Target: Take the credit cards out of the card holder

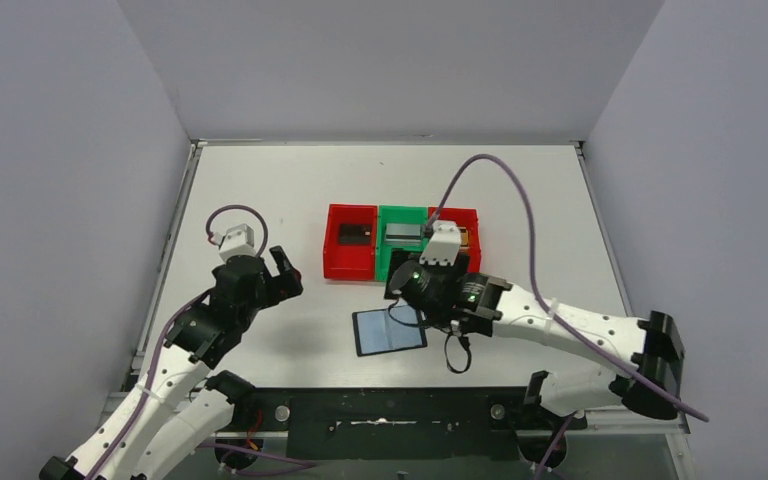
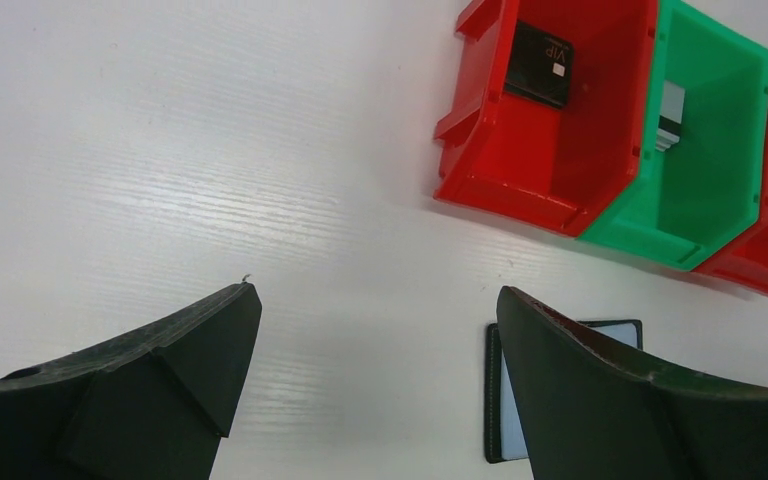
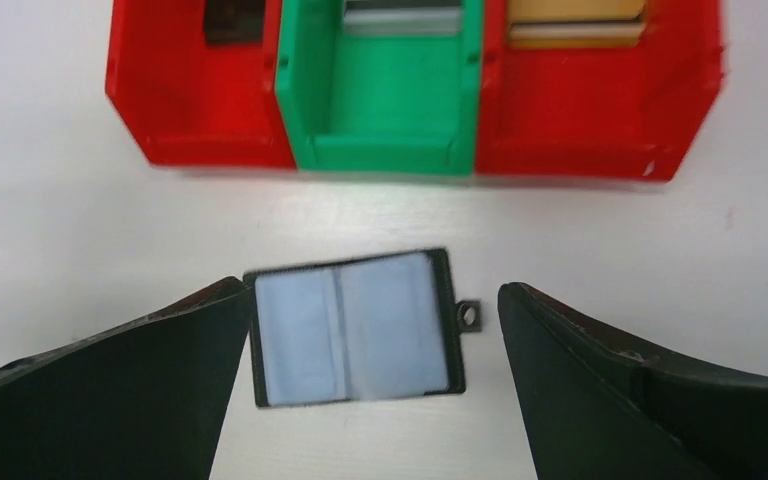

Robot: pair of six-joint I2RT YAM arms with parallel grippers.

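Note:
The card holder [image 1: 388,332] lies open and flat on the table, its bluish-grey pockets up and no card showing in them; it also shows in the right wrist view [image 3: 352,327] and partly in the left wrist view [image 2: 498,400]. The black card [image 1: 354,234] lies in the left red bin, the silver-grey card [image 1: 401,235] in the green bin, the gold card [image 3: 572,18] in the right red bin. My right gripper [image 3: 370,310] is open above the card holder and holds nothing. My left gripper [image 2: 375,300] is open and empty over bare table to the left.
Three joined bins, red [image 1: 350,262], green [image 1: 396,258] and red [image 1: 468,222], stand behind the card holder at the table's middle. The right arm's purple cable [image 1: 520,200] arches over the table. Grey walls close in the table on three sides.

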